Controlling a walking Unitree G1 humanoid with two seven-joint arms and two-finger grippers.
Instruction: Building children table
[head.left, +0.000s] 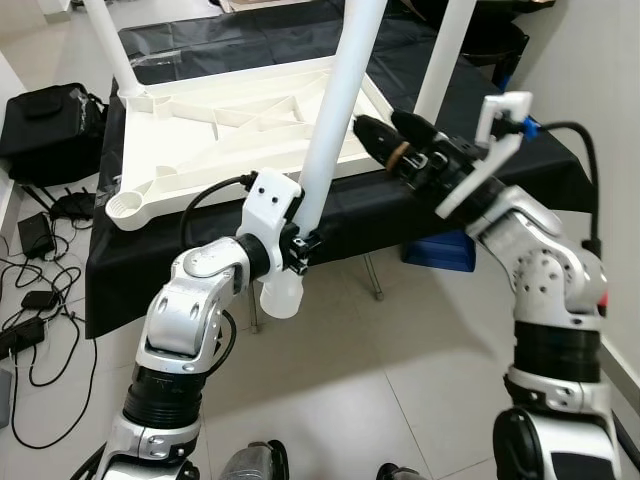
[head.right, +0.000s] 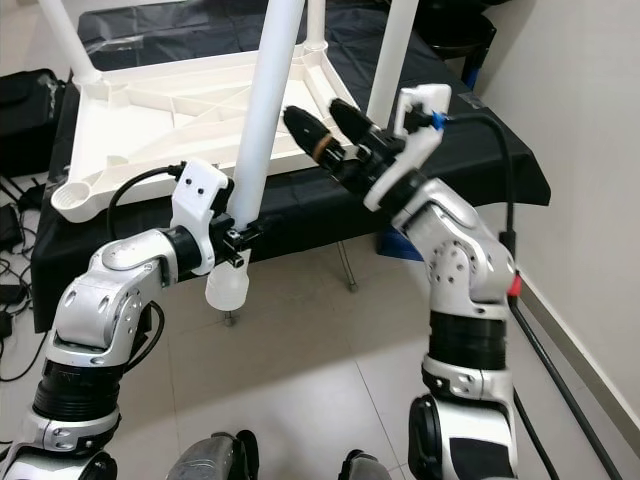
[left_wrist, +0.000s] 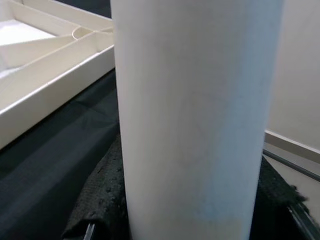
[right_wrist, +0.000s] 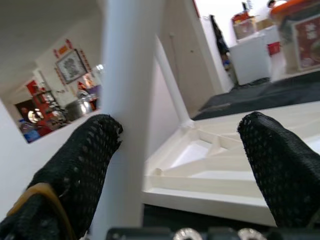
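Leg (head.left: 335, 120) gripped near its lower end, slanted above upturned tabletop (head.left: 200, 135).
Left gripper (head.left: 300, 240) clenched on leg; right gripper (head.left: 385, 130) spread wide (one finger (right_wrist: 75, 170) against leg).

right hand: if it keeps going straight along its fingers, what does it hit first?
Most likely the white table leg that the left hand holds. The right hand is open, and one finger already lies beside the leg. Behind it sits the upturned white tabletop. Depth is uncertain.

White table leg (head.left: 335, 120), white tabletop (head.left: 215, 130), black cloth (head.left: 400, 195).
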